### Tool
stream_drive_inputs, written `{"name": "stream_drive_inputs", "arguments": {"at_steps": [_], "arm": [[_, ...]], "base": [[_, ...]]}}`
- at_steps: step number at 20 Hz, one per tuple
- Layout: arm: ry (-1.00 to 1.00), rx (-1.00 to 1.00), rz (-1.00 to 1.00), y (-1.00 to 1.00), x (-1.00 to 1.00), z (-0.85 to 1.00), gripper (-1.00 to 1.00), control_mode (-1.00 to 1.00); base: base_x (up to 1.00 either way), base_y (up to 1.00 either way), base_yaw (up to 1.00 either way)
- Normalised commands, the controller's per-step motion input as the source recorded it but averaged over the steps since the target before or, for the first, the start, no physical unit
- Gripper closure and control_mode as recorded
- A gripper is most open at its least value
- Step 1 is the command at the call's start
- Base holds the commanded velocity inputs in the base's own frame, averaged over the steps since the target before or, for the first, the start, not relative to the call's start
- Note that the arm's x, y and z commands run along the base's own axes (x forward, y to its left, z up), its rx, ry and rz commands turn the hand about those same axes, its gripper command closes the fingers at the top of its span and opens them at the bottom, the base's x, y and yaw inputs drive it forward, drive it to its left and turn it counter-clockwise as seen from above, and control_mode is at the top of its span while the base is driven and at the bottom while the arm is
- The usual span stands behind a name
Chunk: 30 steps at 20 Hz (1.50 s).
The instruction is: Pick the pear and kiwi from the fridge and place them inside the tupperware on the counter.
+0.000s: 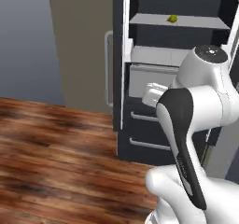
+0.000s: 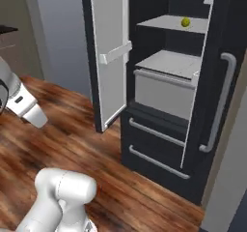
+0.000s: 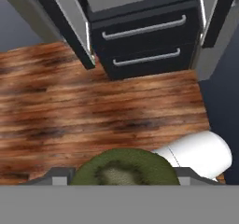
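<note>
In the hand view the brown-olive kiwi (image 3: 123,166) sits between my fingertips (image 3: 58,175), with my gripper (image 3: 123,172) shut on it above the wooden floor. The yellow-green pear (image 1: 173,18) (image 2: 185,22) lies on an upper pale shelf inside the open fridge (image 1: 140,143) (image 2: 159,108) (image 3: 140,13). My hand hangs in front of the fridge's lower drawers, apart from them. The tupperware is out of view. A sliver of the black counter (image 2: 6,30) shows at the far left.
The fridge's left door (image 2: 113,57) stands open with white bins; the right door carries a grey bar handle (image 2: 219,105). A beige cabinet side (image 1: 79,45) stands left of the fridge. Wooden floor (image 3: 93,111) spreads in front.
</note>
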Motion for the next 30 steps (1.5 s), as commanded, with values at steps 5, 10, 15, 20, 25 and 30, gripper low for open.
{"name": "stream_drive_inputs", "arguments": {"at_steps": [5, 10, 15, 20, 25, 30], "arm": [[0.0, 0.0, 0.0, 0.0, 0.0, 0.0, 1.0, 1.0], [0.0, 0.0, 0.0, 0.0, 0.0, 0.0, 1.0, 1.0], [0.0, 0.0, 0.0, 0.0, 0.0, 0.0, 1.0, 1.0], [0.0, 0.0, 0.0, 0.0, 0.0, 0.0, 1.0, 1.0], [0.0, 0.0, 0.0, 0.0, 0.0, 0.0, 1.0, 1.0], [0.0, 0.0, 0.0, 0.0, 0.0, 0.0, 1.0, 1.0]], "base": [[-0.64, 0.55, 1.0], [-0.14, 0.41, 0.8], [0.12, 0.03, 0.27], [0.4, -0.07, 0.18], [0.33, 0.1, 0.91], [0.38, 0.0, 0.87]]}}
